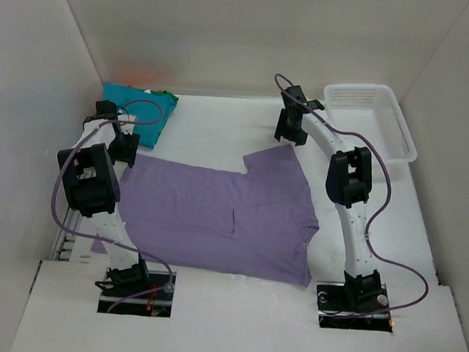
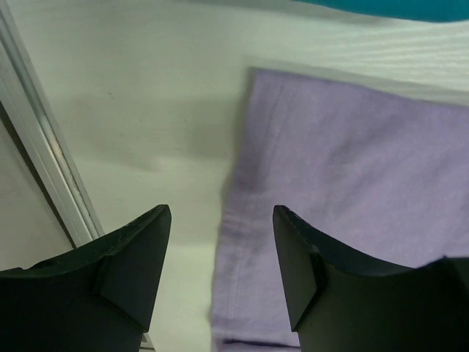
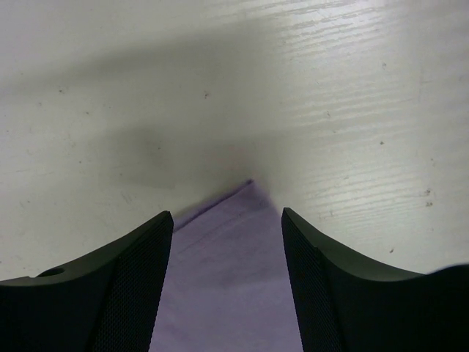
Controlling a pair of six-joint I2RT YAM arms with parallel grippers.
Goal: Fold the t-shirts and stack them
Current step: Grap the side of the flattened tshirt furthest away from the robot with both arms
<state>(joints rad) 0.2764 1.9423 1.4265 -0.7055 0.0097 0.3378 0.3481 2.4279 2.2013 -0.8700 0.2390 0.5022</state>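
Lavender shirt lies spread across the worktop, seemingly only part-folded, with left claw and right claw parted and empty over its far corners, while a folded teal shirt sits far left.

White table, lavender t-shirt spread mid-table, teal t-shirt far left, white basket far right

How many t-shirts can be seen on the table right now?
2. A lavender t-shirt lies spread flat in the centre. A teal t-shirt sits folded at the far left corner. More may be hidden beneath or behind the teal one.
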